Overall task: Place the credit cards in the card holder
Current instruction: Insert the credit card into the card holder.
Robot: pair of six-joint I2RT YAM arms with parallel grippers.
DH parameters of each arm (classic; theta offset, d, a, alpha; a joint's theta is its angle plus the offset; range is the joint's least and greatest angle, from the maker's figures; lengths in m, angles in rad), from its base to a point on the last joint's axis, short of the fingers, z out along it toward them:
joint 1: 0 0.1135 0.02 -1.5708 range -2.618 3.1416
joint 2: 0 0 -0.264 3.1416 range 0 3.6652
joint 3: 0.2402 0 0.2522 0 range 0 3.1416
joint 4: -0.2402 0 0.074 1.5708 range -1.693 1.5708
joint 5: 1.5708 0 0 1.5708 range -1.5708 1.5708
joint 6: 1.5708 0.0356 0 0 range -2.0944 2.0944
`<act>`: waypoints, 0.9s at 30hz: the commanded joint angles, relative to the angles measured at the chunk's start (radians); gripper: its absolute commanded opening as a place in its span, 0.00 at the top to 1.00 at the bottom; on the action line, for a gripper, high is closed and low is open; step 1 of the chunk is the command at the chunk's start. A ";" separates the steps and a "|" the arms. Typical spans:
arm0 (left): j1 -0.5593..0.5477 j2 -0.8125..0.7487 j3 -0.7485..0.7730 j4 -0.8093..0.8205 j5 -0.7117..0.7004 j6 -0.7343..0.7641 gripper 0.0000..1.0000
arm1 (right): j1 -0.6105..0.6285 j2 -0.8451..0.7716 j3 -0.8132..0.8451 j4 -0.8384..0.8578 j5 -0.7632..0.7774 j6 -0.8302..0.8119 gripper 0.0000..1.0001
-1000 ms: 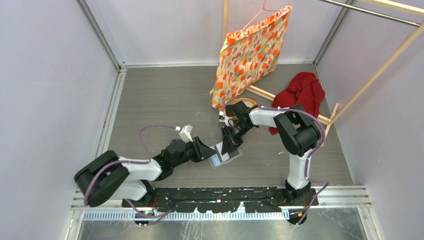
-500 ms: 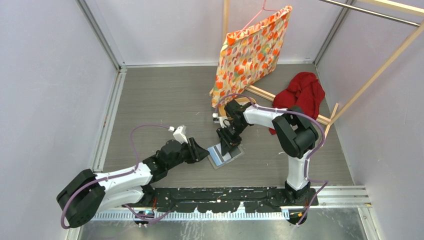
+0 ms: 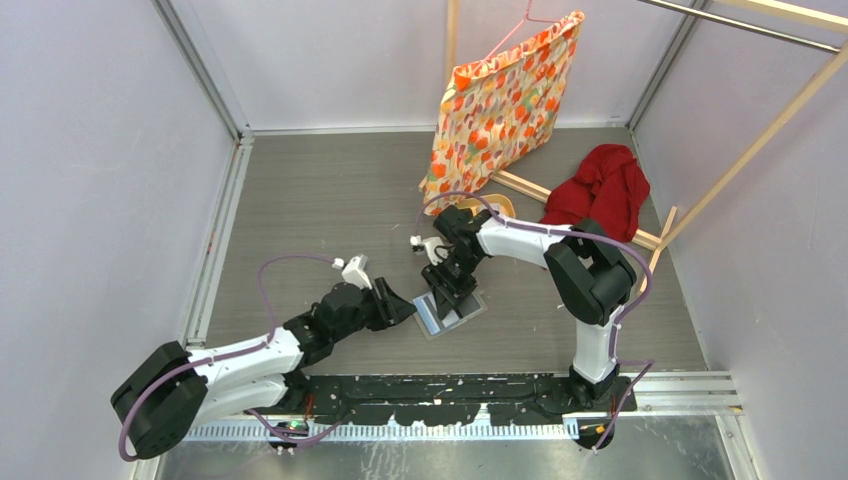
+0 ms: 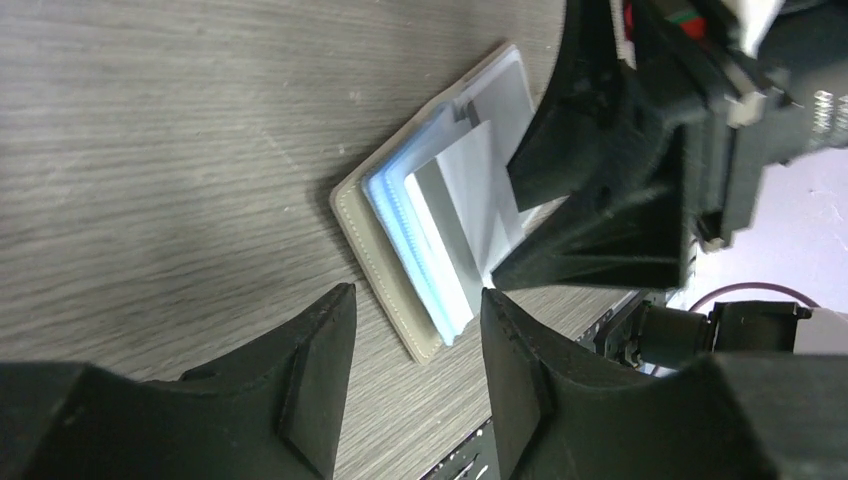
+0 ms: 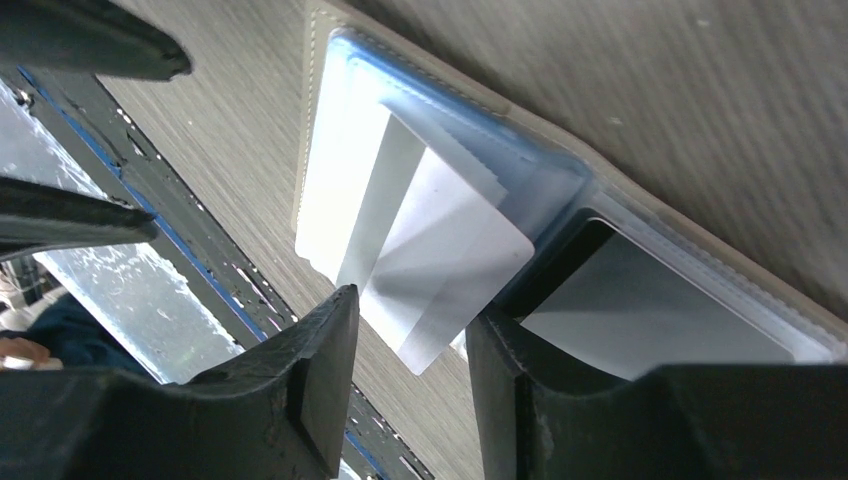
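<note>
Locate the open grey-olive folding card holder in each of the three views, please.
Top external: the grey-olive folding card holder lies just below picture centre.
Left wrist: centre, lying open, its pale cover edge towards the camera.
Right wrist: from upper middle to the right edge.
Shared landmark: the white card sticking out of its blue pocket, clear in both wrist views.

The open card holder (image 4: pixel 397 222) is lying mid-frame, a white card (image 4: pixel 468 190) sticking out, above the left gripper (image 4: pixel 416 300), its fingers parted.
</note>
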 commanded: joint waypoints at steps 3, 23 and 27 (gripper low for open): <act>0.004 0.030 -0.023 0.048 -0.016 -0.110 0.46 | 0.026 -0.028 0.048 -0.043 -0.024 -0.042 0.47; 0.003 0.278 0.006 0.190 0.052 -0.215 0.36 | 0.053 -0.003 0.057 -0.065 -0.124 -0.069 0.37; 0.003 0.278 0.005 0.188 0.050 -0.218 0.36 | 0.053 0.020 0.065 -0.075 -0.158 -0.069 0.38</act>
